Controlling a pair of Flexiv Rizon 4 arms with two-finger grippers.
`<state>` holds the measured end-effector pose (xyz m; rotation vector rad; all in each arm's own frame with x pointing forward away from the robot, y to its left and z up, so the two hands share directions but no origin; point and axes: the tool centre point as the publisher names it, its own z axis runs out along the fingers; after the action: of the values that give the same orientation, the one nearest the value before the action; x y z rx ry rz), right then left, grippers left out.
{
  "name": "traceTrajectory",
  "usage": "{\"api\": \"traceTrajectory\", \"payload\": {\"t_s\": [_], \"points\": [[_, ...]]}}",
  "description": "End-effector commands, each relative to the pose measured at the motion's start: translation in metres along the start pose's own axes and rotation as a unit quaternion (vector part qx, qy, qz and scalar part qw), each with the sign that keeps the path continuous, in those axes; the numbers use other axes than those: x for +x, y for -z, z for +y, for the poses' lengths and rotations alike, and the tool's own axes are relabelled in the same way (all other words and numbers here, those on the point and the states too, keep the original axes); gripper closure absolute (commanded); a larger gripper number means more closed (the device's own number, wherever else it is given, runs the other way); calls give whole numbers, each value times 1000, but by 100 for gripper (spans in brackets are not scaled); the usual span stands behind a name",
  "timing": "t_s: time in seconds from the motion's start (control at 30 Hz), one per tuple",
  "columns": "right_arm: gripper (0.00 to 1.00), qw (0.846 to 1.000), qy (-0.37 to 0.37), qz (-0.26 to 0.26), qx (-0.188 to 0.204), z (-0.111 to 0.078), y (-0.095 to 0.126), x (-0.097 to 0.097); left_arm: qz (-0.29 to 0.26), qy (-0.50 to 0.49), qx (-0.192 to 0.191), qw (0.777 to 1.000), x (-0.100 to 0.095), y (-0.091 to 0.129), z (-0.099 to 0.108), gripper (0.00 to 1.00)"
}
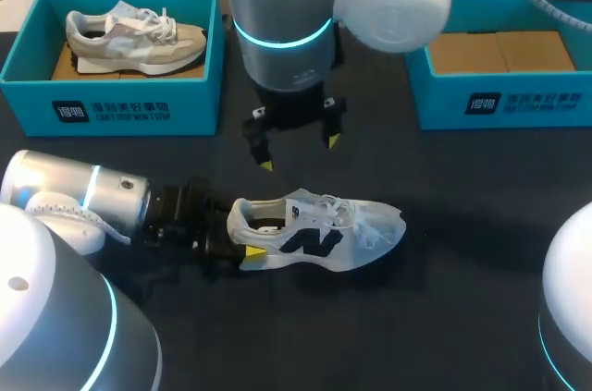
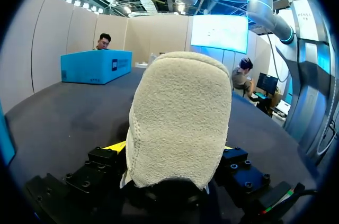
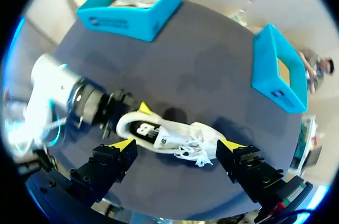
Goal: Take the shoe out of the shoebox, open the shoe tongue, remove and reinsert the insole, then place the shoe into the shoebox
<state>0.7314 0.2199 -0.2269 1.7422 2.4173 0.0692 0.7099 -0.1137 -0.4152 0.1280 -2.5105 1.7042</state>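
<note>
Head view: white shoe (image 1: 314, 236), dark side logo.

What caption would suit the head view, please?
Left gripper grips the white shoe by its heel; open right gripper hovers above.

Dark table (image 1: 462, 317), white shoe (image 1: 314, 236), two shoeboxes (image 1: 120, 104) (image 1: 518, 100)

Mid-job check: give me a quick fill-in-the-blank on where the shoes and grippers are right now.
1. The left gripper is shut on the white shoe at its ____.
2. The right gripper hangs above that shoe with its fingers ____.
3. The beige shoe lies inside the shoebox on the robot's ____ side.
4. The white shoe rests on the dark ____.
Missing words: heel; open; left; table.
</note>
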Motion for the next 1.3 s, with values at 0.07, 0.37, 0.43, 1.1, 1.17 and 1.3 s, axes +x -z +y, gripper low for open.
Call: {"api": "traceTrajectory", "payload": {"t_s": [0.07,0.37,0.43,1.1,1.17,1.3], "points": [[0,994,-99,-44,2,-2,-14,5,0,0,-1,1000,1,-2,2,100],[0,983,-161,-86,4,-6,-22,11,0,0,-1,1000,1,-2,2,100],[0,981,-171,-96,7,-7,-27,14,0,0,-1,1000,1,-2,2,100],[0,982,-163,-95,28,-28,-64,48,0,0,-1,1000,1,-2,2,100],[0,982,-162,-96,34,-29,-71,51,0,0,-1,1000,1,-2,2,100],[0,981,-161,-98,40,-30,-83,55,0,0,-1,1000,1,-2,2,100]]}}
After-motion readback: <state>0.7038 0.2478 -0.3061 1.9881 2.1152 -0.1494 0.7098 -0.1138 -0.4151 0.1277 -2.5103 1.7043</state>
